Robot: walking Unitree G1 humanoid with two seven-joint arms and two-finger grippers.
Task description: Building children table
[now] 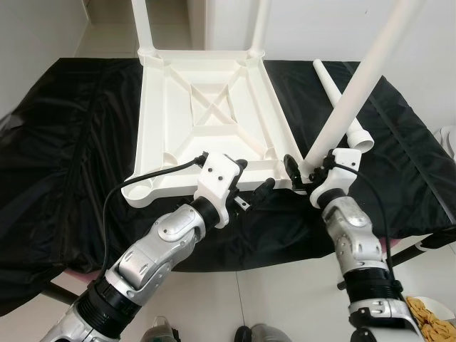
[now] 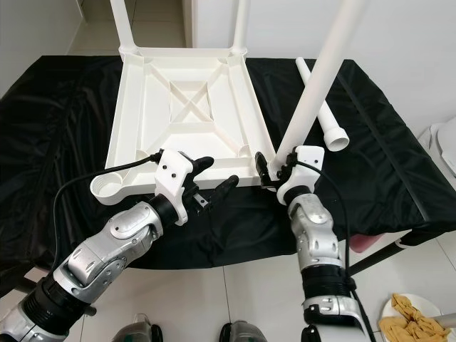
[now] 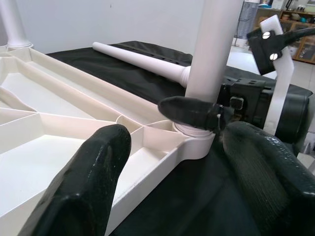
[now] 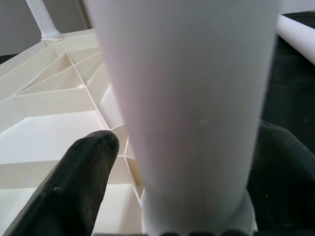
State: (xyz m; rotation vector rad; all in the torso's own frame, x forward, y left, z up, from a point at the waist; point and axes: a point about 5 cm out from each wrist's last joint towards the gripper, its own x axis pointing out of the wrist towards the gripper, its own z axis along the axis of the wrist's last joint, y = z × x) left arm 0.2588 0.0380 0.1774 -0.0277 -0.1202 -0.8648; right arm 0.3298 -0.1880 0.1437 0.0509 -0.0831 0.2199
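Observation:
A white plastic tabletop (image 1: 206, 121) lies upside down on a black cloth. Two legs (image 1: 260, 25) stand in its far corners. My right gripper (image 1: 303, 173) is open around a third white leg (image 1: 363, 78), low down, where its foot sits in the near right corner socket (image 3: 194, 140); the leg leans to the right. In the right wrist view the leg (image 4: 192, 98) stands between both fingers (image 4: 74, 191). My left gripper (image 1: 251, 179) is open, straddling the tabletop's near rim just left of that socket. The near left socket (image 1: 139, 191) holds nothing. A loose leg (image 1: 342, 103) lies on the cloth at the right.
The black cloth (image 1: 64, 142) covers a low table whose front edge is close to me. On the floor at the lower right is a plate with a crumpled yellow-brown cloth. A white object (image 1: 449, 139) sits past the table's right end.

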